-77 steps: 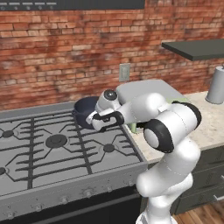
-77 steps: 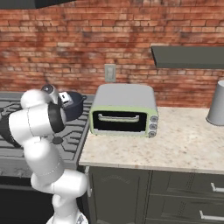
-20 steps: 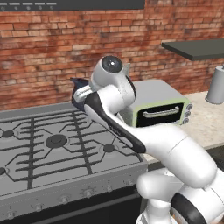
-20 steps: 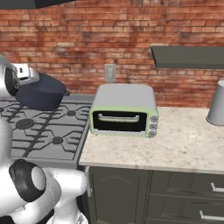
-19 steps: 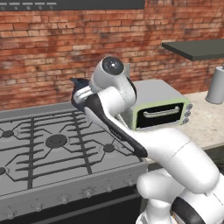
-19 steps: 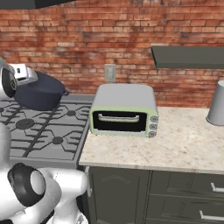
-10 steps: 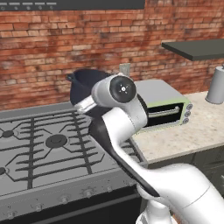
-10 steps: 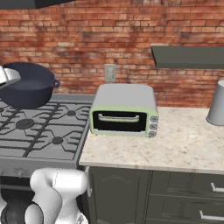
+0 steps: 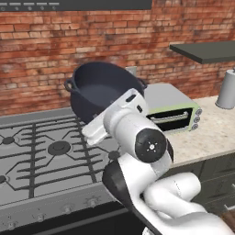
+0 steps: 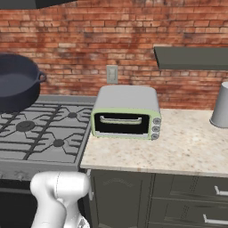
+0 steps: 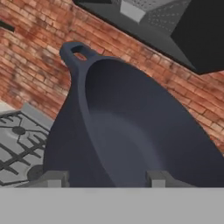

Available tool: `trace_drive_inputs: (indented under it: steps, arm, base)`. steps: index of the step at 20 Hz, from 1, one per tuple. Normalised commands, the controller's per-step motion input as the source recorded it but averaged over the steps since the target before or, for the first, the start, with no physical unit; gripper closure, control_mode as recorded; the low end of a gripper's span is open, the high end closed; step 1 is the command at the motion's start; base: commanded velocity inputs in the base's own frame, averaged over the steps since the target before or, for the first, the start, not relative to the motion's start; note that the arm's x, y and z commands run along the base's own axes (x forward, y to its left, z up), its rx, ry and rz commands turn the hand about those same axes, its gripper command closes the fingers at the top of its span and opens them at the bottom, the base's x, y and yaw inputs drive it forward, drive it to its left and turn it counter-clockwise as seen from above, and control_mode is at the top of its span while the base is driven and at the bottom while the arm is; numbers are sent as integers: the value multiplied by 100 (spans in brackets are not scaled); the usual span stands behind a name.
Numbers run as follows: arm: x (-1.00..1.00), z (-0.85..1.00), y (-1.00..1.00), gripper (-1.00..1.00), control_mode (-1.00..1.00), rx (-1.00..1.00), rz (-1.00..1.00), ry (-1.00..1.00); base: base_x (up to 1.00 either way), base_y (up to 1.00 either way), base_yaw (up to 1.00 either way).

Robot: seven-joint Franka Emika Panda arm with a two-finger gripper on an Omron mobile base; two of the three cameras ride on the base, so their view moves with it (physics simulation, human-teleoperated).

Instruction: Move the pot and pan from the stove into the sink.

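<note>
Along the back of the kitchen runs a red brick wall [image 10: 133, 40], and against it stands the stove [image 9: 41, 156], a grey steel range with dark cast grates and several burners, its front knobs showing at the lower edge of the left base view. Right of the stove lies the speckled pale surface [image 10: 178, 151] over dark cabinet drawers, and on it, just beside the stove's edge, sits a grey-green toaster oven [image 10: 127, 113] with its glass door shut and small knobs at its right side. A dark shelf [image 10: 191, 57] juts from the wall above the surface, and a grey metal canister [image 10: 221, 111] stands well to the right under it. The pot [image 9: 103, 92], deep, round and dark blue-grey with a loop handle at each side of the rim, hangs tilted in the air toward the front of the stove, clear of the grates, its open mouth turned toward the camera in the left base view. From the hand view the pot's rim runs down between the two fingers [image 11: 54, 178], one tip outside the wall and one inside, so the fingers are clamped on the pot's rim and carry it. A small pale wall outlet [image 10: 111, 74] sits on the brick behind the toaster oven.
</note>
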Motion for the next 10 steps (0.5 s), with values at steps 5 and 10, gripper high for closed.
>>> trace_drive_inputs:
  steps: [5,10]
  arm:
    - [-97,25,0,100,-100,-4,7,-13]
    - [-68,12,4,100,-100,-2,8,-1]
  base:
    - [0,0,0]
    - [0,0,0]
